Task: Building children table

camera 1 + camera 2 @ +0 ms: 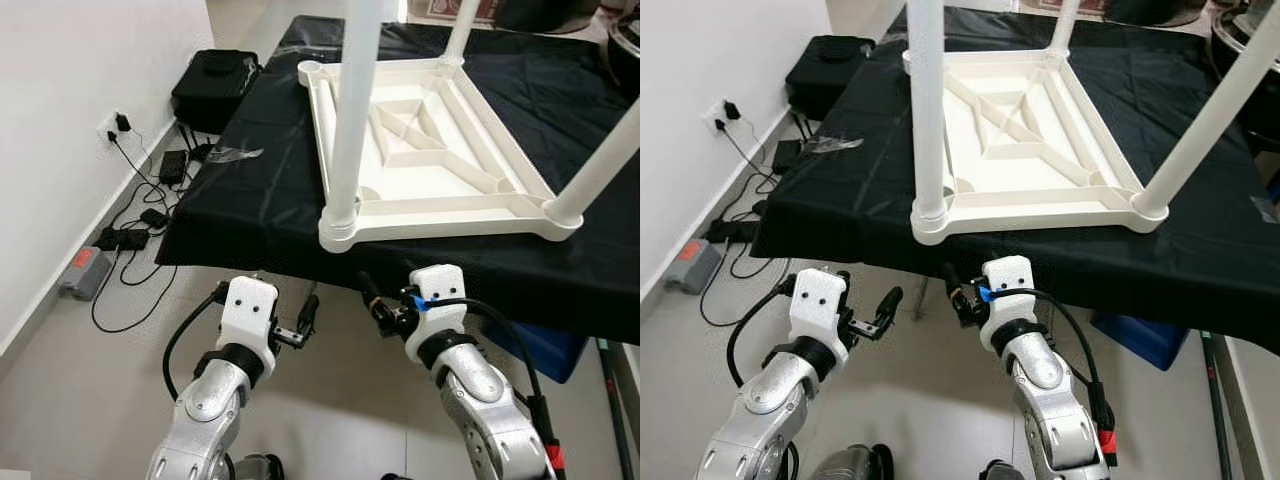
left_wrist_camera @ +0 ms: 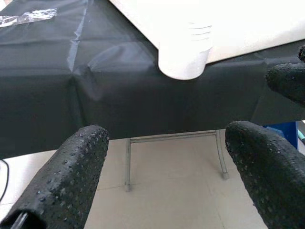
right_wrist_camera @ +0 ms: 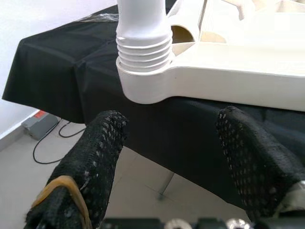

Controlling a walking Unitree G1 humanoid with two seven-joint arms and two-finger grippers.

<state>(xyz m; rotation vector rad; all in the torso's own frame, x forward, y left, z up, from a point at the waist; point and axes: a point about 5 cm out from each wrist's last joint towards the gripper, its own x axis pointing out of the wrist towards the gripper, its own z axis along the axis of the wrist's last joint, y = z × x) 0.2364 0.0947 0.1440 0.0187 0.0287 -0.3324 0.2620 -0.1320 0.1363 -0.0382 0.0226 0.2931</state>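
A white plastic children's table (image 1: 430,150) lies upside down on a bigger table draped in black cloth (image 1: 260,200). Three white legs stand up from its corners: the near left leg (image 1: 355,110), the near right leg (image 1: 605,165) and a far one (image 1: 460,30). The far left corner socket (image 1: 310,70) is bare. Both grippers are just in front of the cloth's front edge, one on each side of the near left leg. My left gripper (image 1: 305,320) is open and holds nothing. My right gripper (image 1: 375,300) is open too, its fingers (image 3: 102,143) pointing at the screwed-in leg base (image 3: 143,57).
A black bag (image 1: 215,85) sits on the floor by the white wall. A power strip with cables (image 1: 130,235) and a grey box (image 1: 85,270) lie on the floor at the left. Clear plastic wrap (image 1: 235,153) lies on the cloth. A blue box (image 1: 545,345) stands under the table.
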